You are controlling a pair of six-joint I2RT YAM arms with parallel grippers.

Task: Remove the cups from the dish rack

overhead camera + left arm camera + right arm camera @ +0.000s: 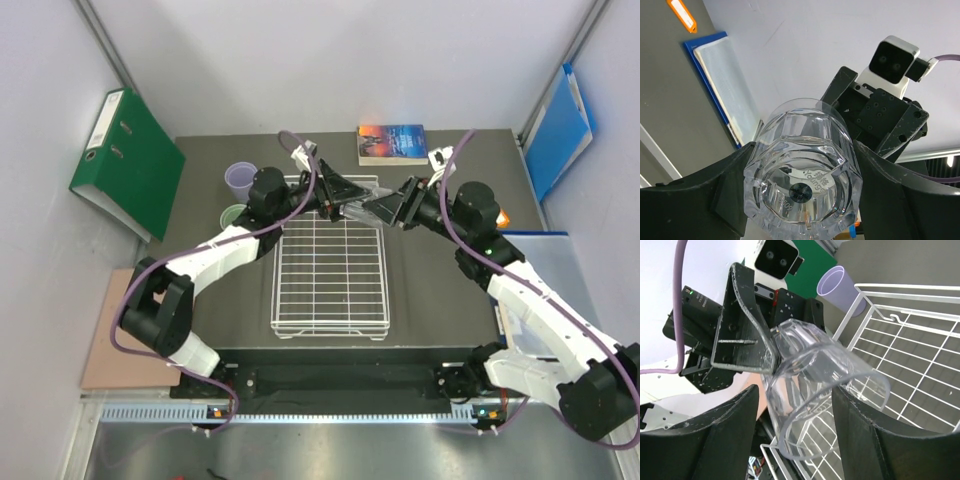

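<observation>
A clear ribbed glass cup (362, 205) hangs on its side above the far end of the white wire dish rack (330, 300). My left gripper (340, 200) is shut on its thick base (802, 175). My right gripper (392, 210) faces it from the right, its jaws open around the cup's rim end (825, 390); one finger (860, 430) touches the glass and the other (725, 430) stands apart. A lilac cup (241, 180) and a pale green cup (235, 216) stand on the table left of the rack. No cup stands in the rack (920, 340).
A green binder (125, 165) leans at the far left. Behind the rack lies a book (392, 143). A blue folder (560, 130) stands against the right wall, and a brown board (115, 345) lies at the near left.
</observation>
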